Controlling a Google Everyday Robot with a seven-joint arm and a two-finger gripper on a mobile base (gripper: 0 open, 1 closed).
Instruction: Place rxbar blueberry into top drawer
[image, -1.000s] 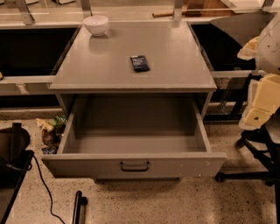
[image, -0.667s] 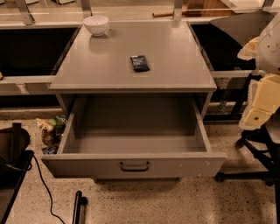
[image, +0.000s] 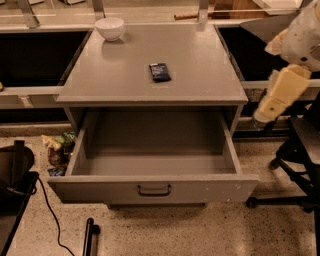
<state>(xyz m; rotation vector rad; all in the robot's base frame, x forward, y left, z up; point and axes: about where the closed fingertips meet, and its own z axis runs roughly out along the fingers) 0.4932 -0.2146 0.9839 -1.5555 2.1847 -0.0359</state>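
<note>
The rxbar blueberry (image: 160, 72) is a small dark navy bar lying flat on the grey cabinet top (image: 150, 50), a little right of centre. Below it the top drawer (image: 150, 165) is pulled fully open and holds nothing; its front panel has a small dark pull handle (image: 154, 190). My cream-coloured arm (image: 285, 90) hangs at the right edge, beside the cabinet's right side. My gripper (image: 261, 119) is at its lower end, to the right of the drawer, apart from the bar and with nothing seen in it.
A white bowl (image: 110, 27) stands at the cabinet top's back left corner. Snack bags (image: 57, 147) lie on the floor left of the drawer. A dark bag and cable (image: 17, 175) are at lower left. A black chair base (image: 295, 165) stands at right.
My arm has moved a little left, closer to the cabinet's right side. The bar, bowl and open drawer have not moved.
</note>
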